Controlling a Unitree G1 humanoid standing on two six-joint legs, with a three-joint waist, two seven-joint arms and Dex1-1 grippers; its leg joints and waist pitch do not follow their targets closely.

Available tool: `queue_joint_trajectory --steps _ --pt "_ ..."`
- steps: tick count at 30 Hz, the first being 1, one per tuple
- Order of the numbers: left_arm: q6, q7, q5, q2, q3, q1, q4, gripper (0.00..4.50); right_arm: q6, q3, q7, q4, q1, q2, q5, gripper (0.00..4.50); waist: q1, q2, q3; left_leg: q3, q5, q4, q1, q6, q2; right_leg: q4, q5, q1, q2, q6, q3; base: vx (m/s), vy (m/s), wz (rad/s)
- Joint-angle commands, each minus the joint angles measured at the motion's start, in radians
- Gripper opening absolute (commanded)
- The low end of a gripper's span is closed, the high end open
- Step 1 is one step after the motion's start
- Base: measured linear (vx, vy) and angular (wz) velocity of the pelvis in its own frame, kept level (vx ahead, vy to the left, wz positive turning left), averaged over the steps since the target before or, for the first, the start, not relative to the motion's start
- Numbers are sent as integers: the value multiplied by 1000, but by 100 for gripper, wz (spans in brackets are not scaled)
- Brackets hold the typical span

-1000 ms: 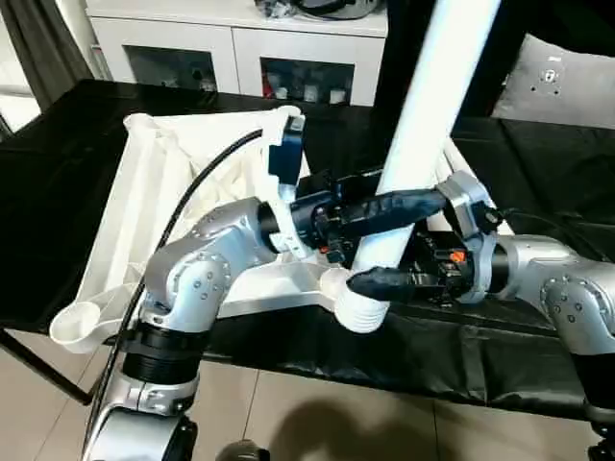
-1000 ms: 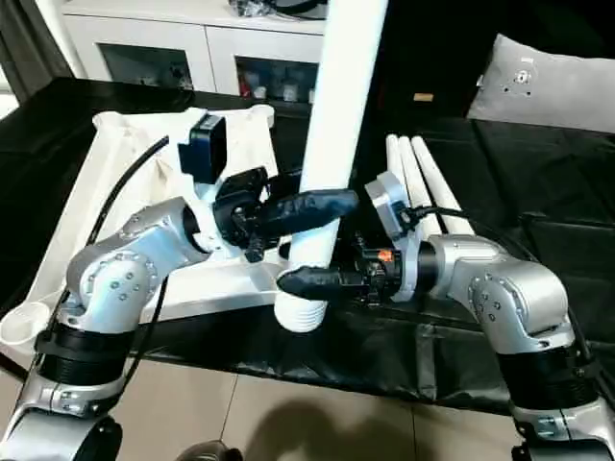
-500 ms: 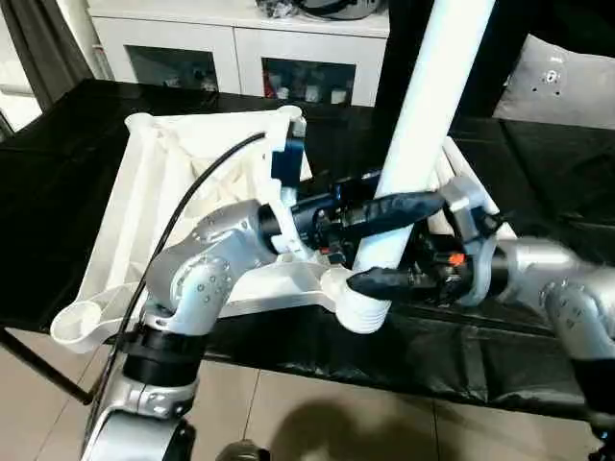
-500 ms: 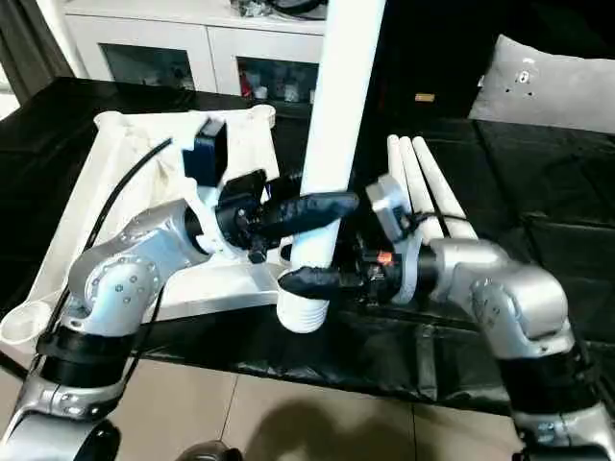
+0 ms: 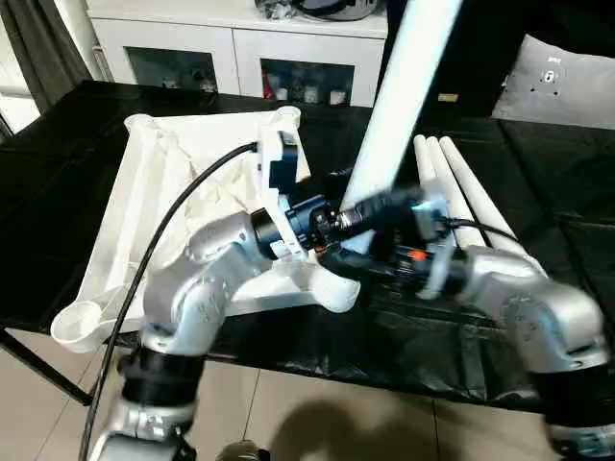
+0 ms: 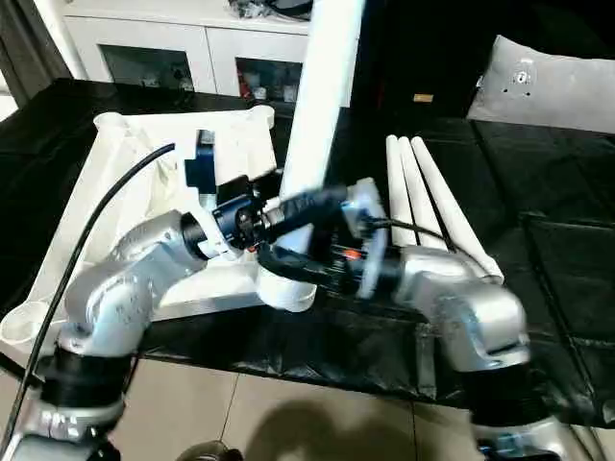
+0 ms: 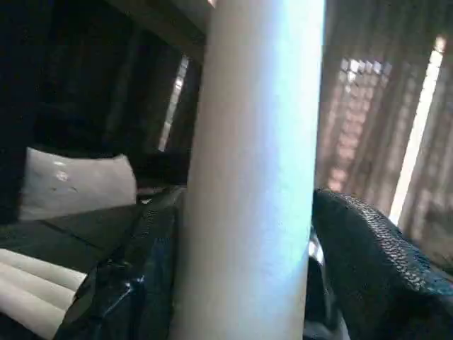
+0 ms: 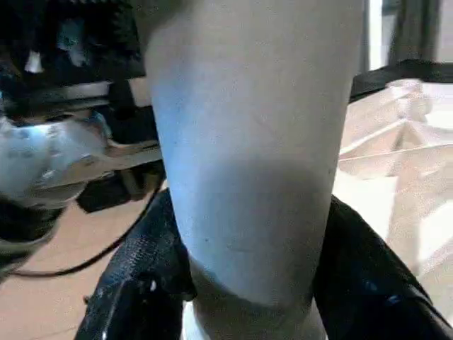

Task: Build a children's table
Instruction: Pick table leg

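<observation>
Seating leg (image 5: pixel 399 96) into near corner socket (image 5: pixel 332 286); both hands (image 6: pixel 288 235) gripping its low end; light, stiff, slick tube.

White plastic parts, black cloth, silver arms

The table top (image 5: pixel 183 182) at centre left is white, its underside crossed by diagonal ribs of the same white; the upright leg (image 5: pixel 399 106) near the top centre is white with a pale bluish sheen, and the three loose legs (image 5: pixel 466 206) right of centre are plain white. The surface (image 5: pixel 538 163) under them is covered in glossy black. Both forearms are brushed silver; the left end effector (image 5: pixel 370 216) and right end effector (image 5: pixel 351 267) have black fingers, finely pebbled in the wrist views, with a small orange-red spot by the right one. A black cable (image 5: pixel 178 226) curves over the left arm. The cabinet (image 5: pixel 240 48) at the top is white, the cushion (image 5: pixel 567 82) at upper right grey, the floor (image 5: pixel 317 418) beige tile.
</observation>
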Motion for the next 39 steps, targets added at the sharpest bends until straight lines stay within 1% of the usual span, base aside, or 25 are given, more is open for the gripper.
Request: queue_joint_trajectory --steps 1,3,4,6,7,8,9,11,15,17,18,20,21,22,23,25,27,28,29,30,32,34,35,38,39 --pt "-7 22 0 -16 -9 11 -43 270 -15 -13 -44 25 8 3 -28 196 -2 -2 -62 -22 -152 -66 20 1 62 -76 -42 46 -83 -212 44 0 0 0" --pt "-41 77 38 -41 -9 25 -34 239 -21 -12 -60 31 8 13 -32 196 -3 -2 -62 -23 -155 -66 20 2 62 -78 -53 45 -81 -203 44 0 0 0" --pt "-44 83 43 -43 -10 25 -32 239 -21 -12 -61 31 8 14 -33 196 -4 -2 -62 -23 -155 -66 19 2 62 -78 -53 46 -81 -201 44 0 0 0" --pt "-65 107 76 -45 -17 28 -24 228 -23 -11 -65 31 8 19 -36 196 -4 -3 -61 -24 -162 -67 19 4 62 -81 -68 45 -81 -193 45 0 0 0" --pt "-65 107 76 -45 -17 28 -24 218 -23 -11 -65 31 8 19 -36 195 -4 -3 -61 -24 -160 -67 19 3 62 -80 -68 46 -81 -188 45 0 0 0" --pt "-83 113 105 -42 -31 32 -17 218 -27 -10 -71 32 7 23 -38 195 -4 -3 -62 -24 -158 -67 19 3 62 -79 -67 46 -81 -187 44 0 0 0" --pt "-87 117 113 -42 -35 34 -15 206 -29 -10 -72 32 6 25 -40 192 -4 -3 -62 -24 -155 -68 20 4 63 -79 -63 44 -81 -185 44 0 0 0" --pt "-90 122 115 -43 -36 36 -14 203 -31 -9 -74 33 7 27 -42 191 -4 -1 -62 -24 -157 -67 20 3 63 -78 -60 43 -81 -186 45 0 0 0" --pt "-104 140 138 -37 -30 22 5 194 -30 -13 -77 36 0 33 -34 191 -4 -1 -61 -24 -163 -68 19 1 62 -79 -61 43 -82 -189 45 0 0 0" --pt "-104 146 141 -38 -27 19 11 192 -36 -11 -84 37 -2 32 -44 191 -4 2 -62 -24 -166 -68 21 -2 62 -79 -60 42 -81 -188 44 0 0 0" --pt "-102 159 144 -43 -19 13 19 191 -38 -10 -87 42 -5 29 -50 191 -5 1 -62 -24 -165 -68 20 -3 62 -78 -51 43 -81 -190 45 0 0 0" --pt "-101 165 145 -45 -15 10 23 190 -38 -11 -87 44 -6 29 -51 259 -4 1 -62 -24 -168 -68 21 -3 62 -78 -50 42 -81 -191 44 0 0 0" --pt "-101 179 150 -44 -2 0 39 190 -23 -22 -86 46 -9 27 -36 259 -4 1 -62 -24 -167 -68 20 -3 62 -78 -51 44 -81 -191 45 0 0 0" --pt "-98 198 149 -44 16 -12 58 188 -7 -36 -84 46 -12 25 -18 270 -5 3 -62 -25 -167 -68 21 -6 61 -78 -48 42 -79 -189 44 0 0 0" --pt "-96 205 148 -44 23 -16 65 188 -2 -41 -83 46 -13 25 -12 270 -5 2 -62 -25 -168 -67 22 -8 61 -77 -45 43 -79 -190 44 0 0 0" --pt "-92 233 143 -48 46 -28 84 187 2 -47 -77 41 -12 17 -7 299 -4 2 -63 -25 -161 -66 20 -4 59 -77 -37 45 -80 -191 44 0 0 0" --pt "-79 273 122 -57 88 -49 110 185 16 -66 -60 35 -10 -3 14 307 -3 1 -63 -24 -158 -64 19 -1 58 -78 -40 47 -81 -193 44 0 0 0" --pt "-75 279 118 -58 96 -53 115 185 20 -70 -57 34 -10 -7 18 307 -2 1 -63 -25 -152 -64 19 3 59 -77 -31 47 -81 -195 43 0 0 0" --pt "-75 280 116 -58 100 -54 116 185 22 -76 -56 34 -10 -10 23 317 -2 1 -64 -25 -148 -63 19 5 59 -77 -28 47 -80 -195 43 0 0 0" --pt "-74 278 109 -58 105 -56 118 185 28 -90 -56 38 -11 -15 33 339 -1 1 -65 -25 -139 -62 19 12 58 -76 -19 47 -81 -199 43 0 0 0" --pt "-71 276 99 -59 112 -58 119 185 36 -105 -58 44 -15 -20 44 344 0 1 -65 -24 -137 -61 19 16 59 -75 -15 46 -81 -204 43 0 0 0" --pt "-69 267 83 -62 112 -59 115 185 46 -119 -65 50 -19 -27 52 362 0 0 -64 -24 -138 -62 19 18 59 -76 -19 46 -81 -210 42 0 0 0" --pt "-69 262 77 -62 111 -59 113 185 52 -123 -68 51 -21 -30 55 383 1 1 -65 -24 -139 -62 19 19 59 -77 -24 46 -81 -210 42 0 0 0" --pt "-69 243 66 -70 103 -58 102 185 60 -122 -81 57 -29 -32 48 396 0 1 -63 -23 -146 -64 20 14 60 -79 -51 44 -82 -210 42 0 0 0" --pt "-75 223 56 -77 99 -55 92 185 71 -122 -80 59 -32 -29 53 403 0 -2 -63 -23 -149 -63 20 12 60 -79 -51 44 -82 -209 43 0 0 0"
